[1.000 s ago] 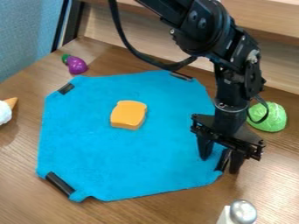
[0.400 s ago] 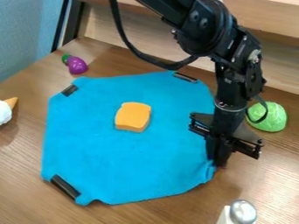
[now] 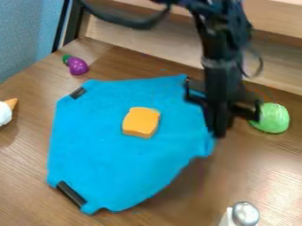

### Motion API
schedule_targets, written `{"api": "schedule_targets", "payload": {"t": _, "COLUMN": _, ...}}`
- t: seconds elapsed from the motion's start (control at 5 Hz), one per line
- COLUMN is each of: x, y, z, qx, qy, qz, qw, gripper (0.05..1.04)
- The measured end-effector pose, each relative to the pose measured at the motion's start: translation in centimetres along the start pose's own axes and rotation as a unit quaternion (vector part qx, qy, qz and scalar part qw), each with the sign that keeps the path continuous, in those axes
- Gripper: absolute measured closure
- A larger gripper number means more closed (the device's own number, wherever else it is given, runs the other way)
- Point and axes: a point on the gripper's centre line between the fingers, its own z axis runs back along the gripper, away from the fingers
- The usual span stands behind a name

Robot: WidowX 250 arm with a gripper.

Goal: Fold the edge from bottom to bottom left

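The black gripper [image 3: 219, 132] is at the right side of the blue cloth [image 3: 118, 154], shut on the cloth's right edge, which is lifted off the table there. The cloth's lower right side slants from the gripper down to the bottom. Dark clips show at its upper left corner and its lower left corner. An orange bread slice [image 3: 141, 122] lies on the cloth, right of its middle.
A purple eggplant [image 3: 77, 65] lies behind the cloth at the upper left, a green lettuce [image 3: 273, 118] right of the gripper. A white ice cream cone [image 3: 6, 112] is at the left edge, a silver-topped shaker [image 3: 245, 214] at the lower right.
The gripper has closed on the cloth's right corner and risen, moving up the view with it. The cloth and bread slice have shifted right and slightly down.
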Motion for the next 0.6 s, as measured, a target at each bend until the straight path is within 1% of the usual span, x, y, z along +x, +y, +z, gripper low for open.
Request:
{"api": "schedule_targets", "payload": {"t": 0.2, "x": 0.2, "y": 2.0, "z": 2.1, "qx": -0.003, "qy": -0.01, "qz": 0.0, "qw": 0.9999, "gripper": 1.02}}
{"api": "schedule_targets", "payload": {"t": 0.4, "x": 0.1, "y": 6.4, "z": 4.2, "qx": 0.014, "qy": -0.024, "qz": 0.036, "qw": 0.999, "gripper": 1.02}}
{"api": "schedule_targets", "payload": {"t": 0.6, "x": -0.9, "y": 10.2, "z": 5.0, "qx": 0.027, "qy": -0.024, "qz": 0.068, "qw": 0.997, "gripper": 1.02}}
